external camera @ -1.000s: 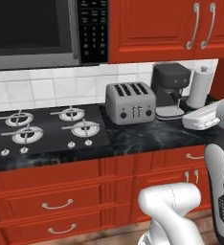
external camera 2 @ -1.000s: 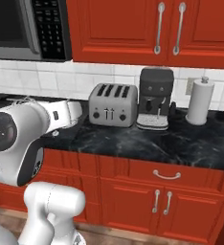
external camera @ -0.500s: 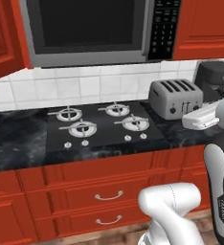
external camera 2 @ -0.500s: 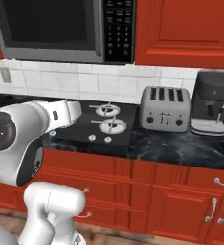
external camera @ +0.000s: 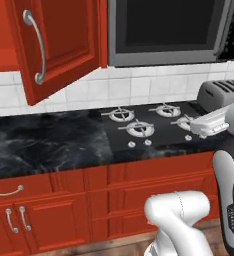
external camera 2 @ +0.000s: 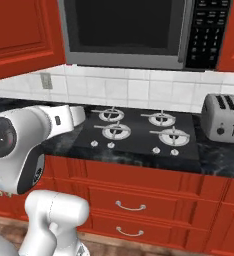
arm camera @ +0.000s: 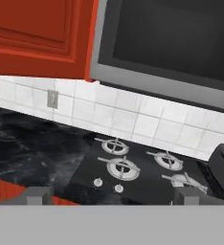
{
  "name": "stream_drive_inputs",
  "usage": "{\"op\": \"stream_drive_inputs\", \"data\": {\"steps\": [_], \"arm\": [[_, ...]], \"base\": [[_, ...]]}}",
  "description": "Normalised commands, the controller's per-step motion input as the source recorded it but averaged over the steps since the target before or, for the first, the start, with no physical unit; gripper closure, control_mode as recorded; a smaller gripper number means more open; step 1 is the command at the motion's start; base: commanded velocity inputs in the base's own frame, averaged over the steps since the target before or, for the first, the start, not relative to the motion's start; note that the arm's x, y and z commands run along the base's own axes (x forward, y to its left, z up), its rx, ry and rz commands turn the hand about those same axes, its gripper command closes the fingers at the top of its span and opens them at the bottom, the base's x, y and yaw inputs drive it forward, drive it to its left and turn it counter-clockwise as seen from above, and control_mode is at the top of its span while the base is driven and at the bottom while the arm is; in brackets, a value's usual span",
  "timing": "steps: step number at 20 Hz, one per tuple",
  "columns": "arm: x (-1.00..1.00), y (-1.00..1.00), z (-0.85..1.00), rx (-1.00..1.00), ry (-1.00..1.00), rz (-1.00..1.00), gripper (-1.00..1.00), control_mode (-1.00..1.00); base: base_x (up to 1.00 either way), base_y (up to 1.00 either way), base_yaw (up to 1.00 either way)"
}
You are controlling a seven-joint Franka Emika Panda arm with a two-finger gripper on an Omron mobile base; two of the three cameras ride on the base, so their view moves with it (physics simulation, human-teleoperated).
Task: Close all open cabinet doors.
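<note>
An open cabinet door [external camera: 59, 40], glossy red with a curved silver bar handle [external camera: 36, 47], hangs swung out from the wall cabinet at the upper left of the left base view, above the counter and left of the microwave. The same door [external camera 2: 16, 37] fills the upper left corner of the right base view and also shows in the hand view [arm camera: 37, 33]. My gripper [arm camera: 113, 196] is open with nothing between its fingertips [arm camera: 37, 195], and it looks toward the cooktop, well below and to the right of the door.
A grey microwave [external camera: 169, 30] hangs over a black gas cooktop [external camera: 149, 125] set in a dark marble counter [external camera: 39, 145]. A silver toaster [external camera 2: 224, 117] stands right of the cooktop. Shut red drawers and lower doors [external camera: 19, 220] run beneath. A wall outlet [arm camera: 52, 99] sits on the tiles.
The whole picture has shifted: the base has driven left, so the toaster slid right, the coffee machine left the views, and the open cabinet door came in. The gripper stays open.
</note>
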Motion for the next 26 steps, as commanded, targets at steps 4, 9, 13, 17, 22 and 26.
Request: {"op": "stream_drive_inputs", "data": {"steps": [4,9,13,17,22,26], "arm": [[0.0,0.0,0.0,0.0,0.0,0.0,-1.0,1.0],[0.0,0.0,0.0,0.0,0.0,0.0,-1.0,1.0],[0.0,0.0,0.0,0.0,0.0,0.0,-1.0,1.0],[0.0,0.0,0.0,0.0,0.0,0.0,-1.0,1.0],[0.0,0.0,0.0,0.0,0.0,0.0,-1.0,1.0],[0.0,0.0,0.0,0.0,0.0,0.0,-1.0,1.0]], "base": [[0.0,1.0,0.0],[0.0,0.95,0.0],[0.0,0.83,0.0],[0.0,0.74,-0.03],[0.0,0.62,-0.07],[0.0,0.33,-0.14]]}}
